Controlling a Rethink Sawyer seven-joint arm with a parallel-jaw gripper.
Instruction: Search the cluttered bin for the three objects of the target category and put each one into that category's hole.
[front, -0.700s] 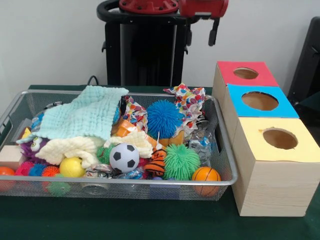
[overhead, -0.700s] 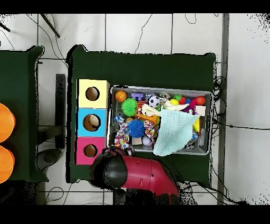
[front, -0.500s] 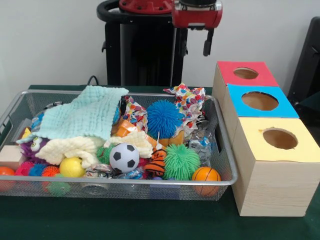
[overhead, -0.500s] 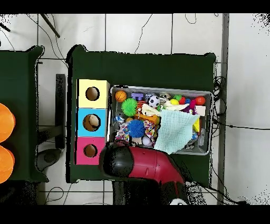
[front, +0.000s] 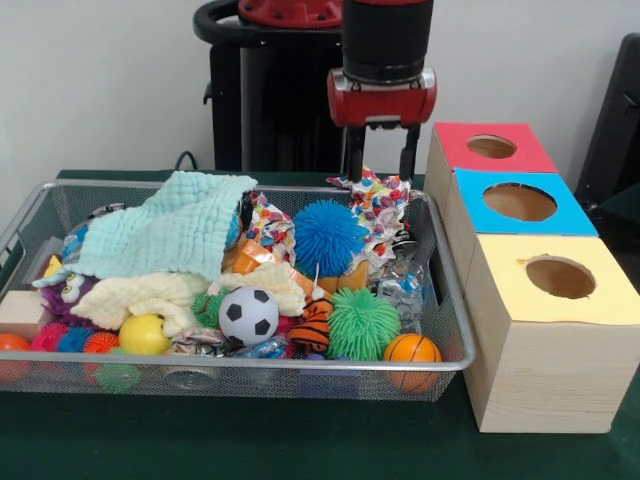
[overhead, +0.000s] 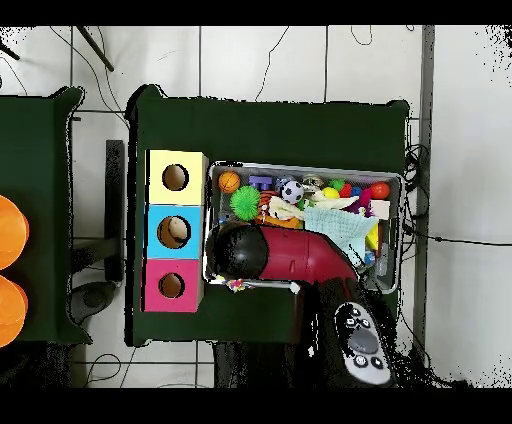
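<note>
The claw (front: 381, 157) has dropped from beside the top edge to hang over the bin's (front: 300, 366) far rim, prongs spread and empty — just above the spotted cloth (front: 375, 200). Nearer, a rubbery spiky green ball (front: 362, 323) and smooth soccer ball (front: 248, 315) crowd the front rim; the holed boxes (front: 545, 330) flank the bin.

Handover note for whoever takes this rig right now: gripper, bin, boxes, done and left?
Gripper: open, empty, hanging above the polka-dot cloth at the wire bin's far edge.
Bin full: blue spiky ball, green spiky ball, soccer ball, basketball, teal cloth.
Red box, blue box and yellow box stand beside it.
Done: no pick visible.
Left: all three targets, apparently.
</note>
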